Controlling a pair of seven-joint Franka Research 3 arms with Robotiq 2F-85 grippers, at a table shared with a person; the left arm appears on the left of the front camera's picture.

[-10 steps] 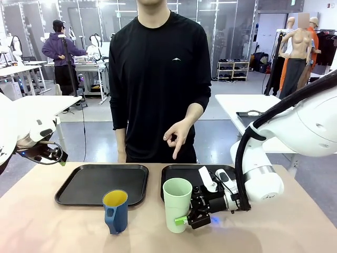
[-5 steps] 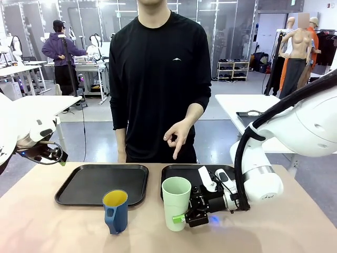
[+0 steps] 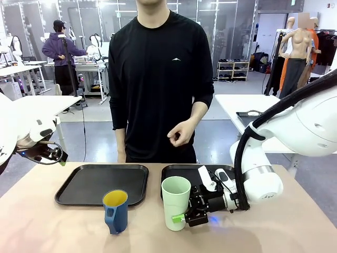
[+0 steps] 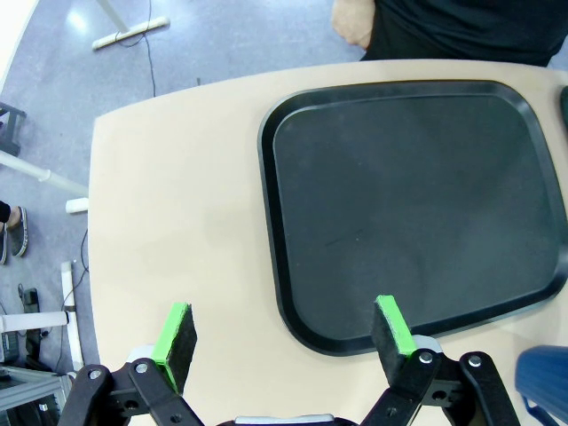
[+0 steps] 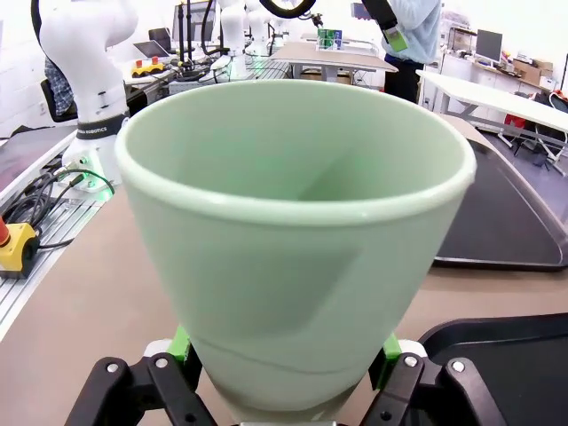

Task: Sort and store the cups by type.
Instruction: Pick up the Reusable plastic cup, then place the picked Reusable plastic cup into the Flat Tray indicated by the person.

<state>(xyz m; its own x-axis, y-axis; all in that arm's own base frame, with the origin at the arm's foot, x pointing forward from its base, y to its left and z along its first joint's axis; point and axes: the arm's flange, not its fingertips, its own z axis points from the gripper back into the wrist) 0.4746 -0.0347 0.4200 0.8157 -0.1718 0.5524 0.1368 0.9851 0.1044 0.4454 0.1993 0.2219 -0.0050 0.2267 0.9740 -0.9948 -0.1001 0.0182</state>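
Cups on table [image 3: 52, 226]: two, one of each kind.

Cup 1, green tumbler [image 3: 176, 203]: upright, long axis vertical, mouth up. Position just in front of the right tray [image 3: 181, 170], near the table's middle. Clamped low on its wall by right gripper [image 3: 181, 217], green pads pressed on both sides near the base, fingers roughly level, reaching in from the right.

Cup 2, blue mug [image 3: 115, 211]: upright, yellow inside facing up, handle turned toward the robot's side. Left of the tumbler and apart from it, in front of the left tray [image 3: 100, 184].

Trays: two, black, side by side.

State of left gripper [image 4: 284, 333]: jaws wide apart, hanging over the left tray's corner and bare table.

Person's hand [image 3: 181, 133]: loosely curled, at waist height behind the trays.
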